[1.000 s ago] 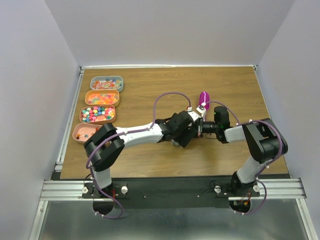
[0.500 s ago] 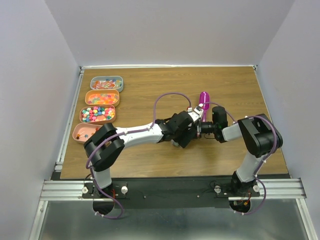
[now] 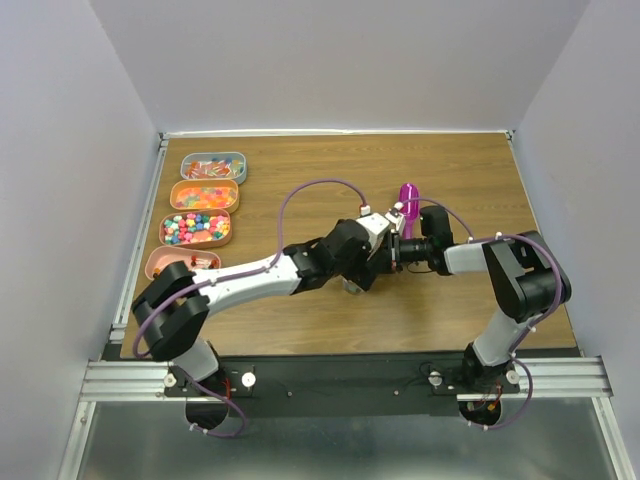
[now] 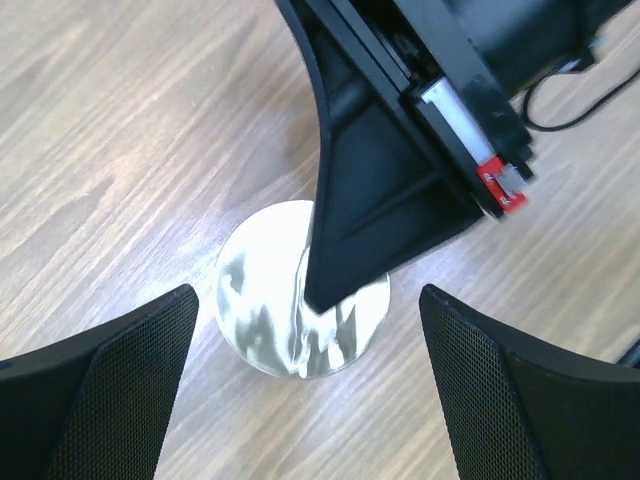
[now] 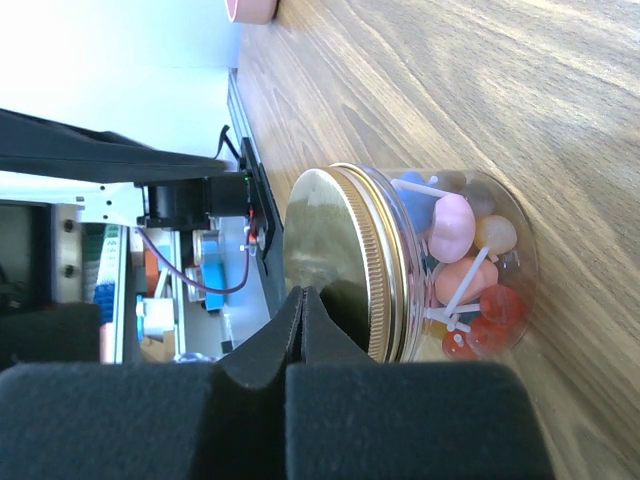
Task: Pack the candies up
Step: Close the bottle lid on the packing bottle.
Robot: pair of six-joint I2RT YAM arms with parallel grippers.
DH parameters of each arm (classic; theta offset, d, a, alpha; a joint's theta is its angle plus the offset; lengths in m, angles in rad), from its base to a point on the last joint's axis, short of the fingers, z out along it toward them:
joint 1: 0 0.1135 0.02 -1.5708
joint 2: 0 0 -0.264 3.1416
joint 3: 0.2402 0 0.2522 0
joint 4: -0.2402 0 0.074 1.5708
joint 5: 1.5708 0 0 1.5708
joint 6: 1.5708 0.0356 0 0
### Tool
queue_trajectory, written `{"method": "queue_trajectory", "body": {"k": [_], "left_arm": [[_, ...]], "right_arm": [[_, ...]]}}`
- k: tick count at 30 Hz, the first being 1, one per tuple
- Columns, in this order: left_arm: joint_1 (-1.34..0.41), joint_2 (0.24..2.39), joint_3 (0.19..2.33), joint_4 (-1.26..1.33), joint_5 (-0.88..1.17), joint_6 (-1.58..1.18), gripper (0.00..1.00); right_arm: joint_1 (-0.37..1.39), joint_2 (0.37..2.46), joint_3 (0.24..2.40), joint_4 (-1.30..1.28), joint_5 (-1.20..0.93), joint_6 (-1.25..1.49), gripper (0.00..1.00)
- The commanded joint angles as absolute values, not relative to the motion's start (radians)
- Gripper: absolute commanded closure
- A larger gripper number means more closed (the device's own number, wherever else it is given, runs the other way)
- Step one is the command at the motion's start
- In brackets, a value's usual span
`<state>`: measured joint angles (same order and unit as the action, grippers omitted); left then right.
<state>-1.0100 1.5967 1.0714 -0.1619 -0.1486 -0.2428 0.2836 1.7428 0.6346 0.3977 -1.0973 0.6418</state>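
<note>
The candies lie in trays at the table's left: red-orange wrapped pieces (image 3: 212,167), orange-yellow gummies (image 3: 204,195) and pastel balls (image 3: 196,228). A glass jar (image 5: 470,270) with a round gold lid (image 5: 330,260) stands mid-table and holds more sweets on sticks (image 5: 452,228). My left gripper (image 4: 305,400) hangs open above the lid (image 4: 265,310), one finger on each side and both clear of it. My right gripper (image 5: 302,297) is shut and empty, its tip over the lid; contact cannot be told. Both grippers meet mid-table in the top view, left (image 3: 360,272) and right (image 3: 386,260).
A magenta scoop (image 3: 407,195) lies just behind the right wrist. A pink tray (image 3: 160,270) with a few sweets is the nearest of the row at the left edge. The right arm's cable loops above the scoop.
The left arm has raised its gripper, its elbow now further left. The right gripper has stayed over the jar lid. Both jaws look unchanged.
</note>
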Motion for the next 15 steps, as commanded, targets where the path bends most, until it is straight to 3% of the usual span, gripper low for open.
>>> {"method": "queue_trajectory", "body": {"k": [1, 15], "left_arm": [[-0.996, 1.418, 0.993, -0.011, -0.182, -0.291, 0.01], [-0.667, 1.056, 0.854, 0.023, -0.113, -0.333, 0.01]], "right_arm": [[0.29, 1.816, 0.575, 0.198, -0.762, 0.483, 0.99], [0.301, 1.511, 0.672, 0.143, -0.805, 0.466, 0.92]]}}
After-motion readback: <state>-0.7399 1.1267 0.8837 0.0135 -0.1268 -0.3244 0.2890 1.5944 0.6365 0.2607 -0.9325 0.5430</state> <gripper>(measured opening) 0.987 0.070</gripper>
